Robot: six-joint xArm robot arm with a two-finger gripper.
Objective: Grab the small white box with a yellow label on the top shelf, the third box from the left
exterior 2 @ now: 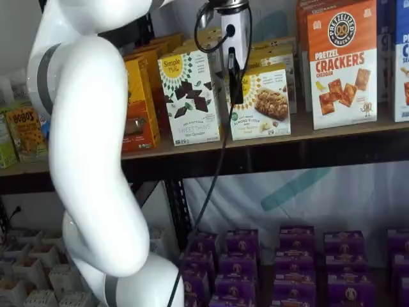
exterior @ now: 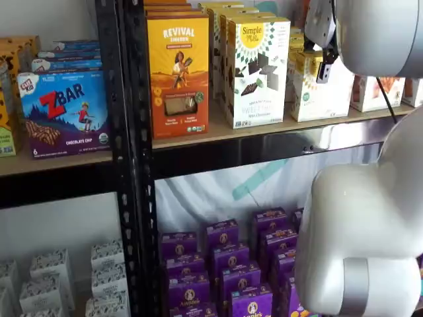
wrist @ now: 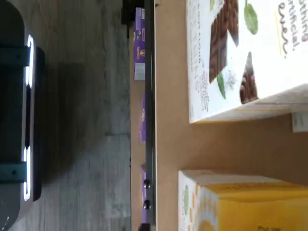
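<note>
Although the white arm (exterior: 367, 231) hides much of both shelf views, the small white box (exterior 2: 265, 102) shows on the top shelf (exterior 2: 307, 131), right of a taller glossy chocolate carton (exterior 2: 190, 96). The gripper (exterior 2: 234, 80) hangs at the box's front; only one black finger (exterior 2: 234, 77) shows, and no box is held.

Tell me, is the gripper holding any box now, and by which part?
No: the gripper is at the small white box, but no closed hold shows.
</note>
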